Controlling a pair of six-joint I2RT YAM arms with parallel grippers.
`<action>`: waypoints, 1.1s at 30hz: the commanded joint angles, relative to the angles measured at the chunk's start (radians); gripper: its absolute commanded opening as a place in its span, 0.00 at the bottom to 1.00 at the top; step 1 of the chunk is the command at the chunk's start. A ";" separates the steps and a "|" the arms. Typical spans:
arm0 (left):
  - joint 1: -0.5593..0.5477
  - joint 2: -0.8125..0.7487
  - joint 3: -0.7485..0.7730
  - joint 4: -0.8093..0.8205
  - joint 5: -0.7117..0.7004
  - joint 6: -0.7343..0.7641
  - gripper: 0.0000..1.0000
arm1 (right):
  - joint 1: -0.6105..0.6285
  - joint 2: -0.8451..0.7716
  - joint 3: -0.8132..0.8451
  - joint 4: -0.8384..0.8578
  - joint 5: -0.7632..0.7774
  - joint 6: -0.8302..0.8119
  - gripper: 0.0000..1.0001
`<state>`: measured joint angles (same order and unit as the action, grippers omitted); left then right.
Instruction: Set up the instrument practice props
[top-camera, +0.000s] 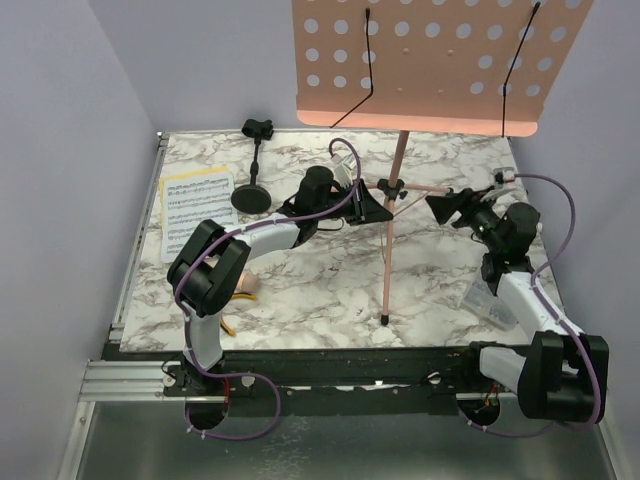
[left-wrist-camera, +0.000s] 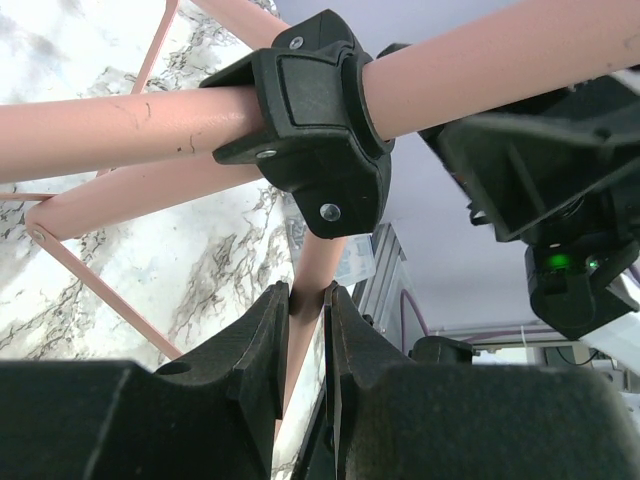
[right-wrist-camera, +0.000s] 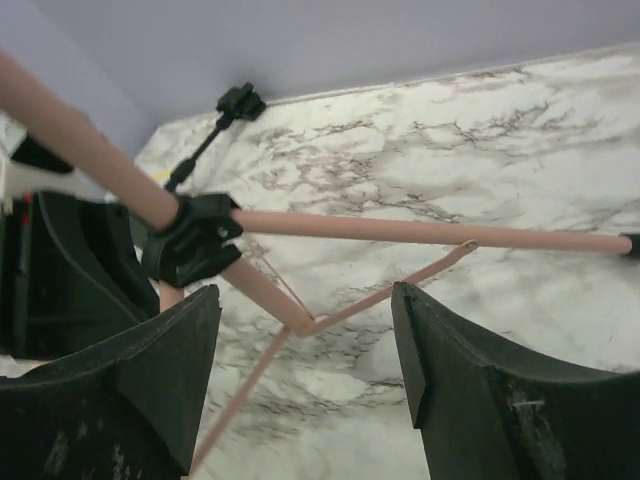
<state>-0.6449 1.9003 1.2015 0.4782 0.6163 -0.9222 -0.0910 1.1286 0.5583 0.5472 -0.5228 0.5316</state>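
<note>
The pink music stand (top-camera: 440, 60) stands on the table (top-camera: 330, 290), likely light but top-heavy; grip low on its pole (top-camera: 392, 250). The left gripper (left-wrist-camera: 305, 300) pinches a tripod leg (left-wrist-camera: 310, 255); the right gripper (right-wrist-camera: 305, 290) gapes empty nearby

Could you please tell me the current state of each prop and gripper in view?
music stand: upright, legs spread, no pages on its desk
sheet-music pages: lying flat on the table
mic stand: lying on its side, clip empty
left gripper: shut on a tripod leg
right gripper: open, holding nothing
</note>
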 joint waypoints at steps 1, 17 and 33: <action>0.021 0.081 -0.056 -0.260 -0.065 0.068 0.23 | 0.006 0.002 -0.074 0.174 -0.291 -0.593 0.68; 0.008 0.088 -0.050 -0.257 -0.049 0.066 0.24 | 0.087 0.253 0.008 0.499 -0.546 -0.904 0.43; 0.005 0.092 -0.053 -0.248 -0.039 0.054 0.24 | 0.157 0.353 -0.023 0.685 -0.353 -0.761 0.34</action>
<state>-0.6456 1.9022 1.2041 0.4744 0.6193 -0.9188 0.0597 1.4399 0.5507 1.1164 -0.9600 -0.3256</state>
